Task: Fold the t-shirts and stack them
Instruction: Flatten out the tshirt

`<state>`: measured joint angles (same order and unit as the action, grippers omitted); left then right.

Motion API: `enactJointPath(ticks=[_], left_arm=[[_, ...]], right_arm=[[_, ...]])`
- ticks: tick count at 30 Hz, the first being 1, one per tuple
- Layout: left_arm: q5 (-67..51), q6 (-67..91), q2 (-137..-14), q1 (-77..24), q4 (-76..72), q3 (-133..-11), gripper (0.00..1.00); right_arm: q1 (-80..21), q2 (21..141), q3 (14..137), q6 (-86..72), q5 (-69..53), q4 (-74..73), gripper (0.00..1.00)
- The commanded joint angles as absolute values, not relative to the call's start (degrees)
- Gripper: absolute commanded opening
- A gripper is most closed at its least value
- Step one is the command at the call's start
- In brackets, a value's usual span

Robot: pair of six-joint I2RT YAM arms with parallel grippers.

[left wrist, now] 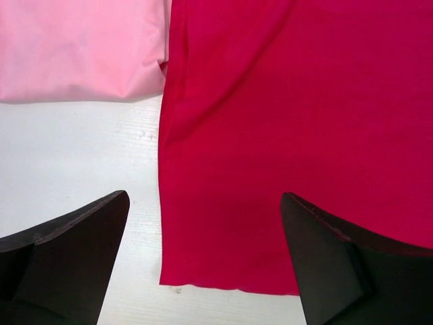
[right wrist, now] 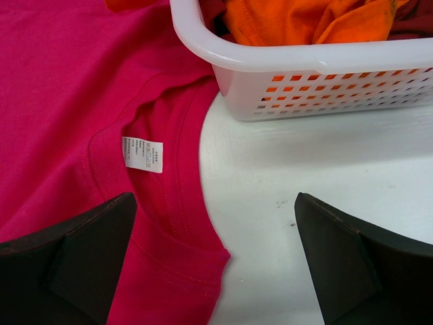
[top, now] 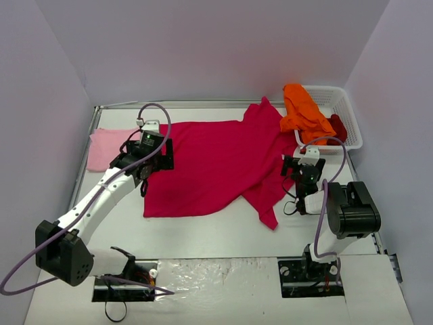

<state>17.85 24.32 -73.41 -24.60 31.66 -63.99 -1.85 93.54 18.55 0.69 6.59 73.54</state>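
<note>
Right, nearest us both hands are empty. L hand (left wrist: 204, 200) hangs w/ jaws spread wide over a corner of the crimson t-shirt (top: 210, 162). One finger is above bare counter (top: 203, 233), the other above cloth, nothing gripped. R hand (right wrist: 215, 200) is spread just as wide, also holding nothing, over the collar (right wrist: 169, 223) at the shirt's opposite end, neck label (right wrist: 143, 154) facing up.

The crimson shirt lies open mid-counter. Its L part looks fairly flat, its R part is skewed, w/ one sleeve trailing toward us.

We judge the step to be squaring it up before the 1st fold. To do it well, we'd:
- pinch at the very edge on both ends
- take both layers
- pull apart evenly, so the wrinkles go before anything is folded over
- keep the L grab clear of the neighbour

Further back on the L, the pale pink t-shirt (top: 108, 147) lies flat, meeting the crimson edge. Touching or tucked under, we can't tell. Far R, the white basket (right wrist: 318, 95) holds the orange t-shirt (top: 302, 112), spilling over its rim, and the dark red t-shirt (top: 339, 127) inside.
</note>
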Motion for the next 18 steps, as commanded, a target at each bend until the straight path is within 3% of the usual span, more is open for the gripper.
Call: enactJointPath(ticks=[1,18], left_arm=[[19.07,23.55,-73.47,-24.96,26.11,-64.34,0.94],[18.2,26.02,-78.84,-25.05,24.53,-67.67,0.94]], right_arm=[[-1.58,92.99,20.13,0.62,6.68,81.83,1.0],[-1.67,92.99,20.13,0.62,6.68,81.83,1.0]])
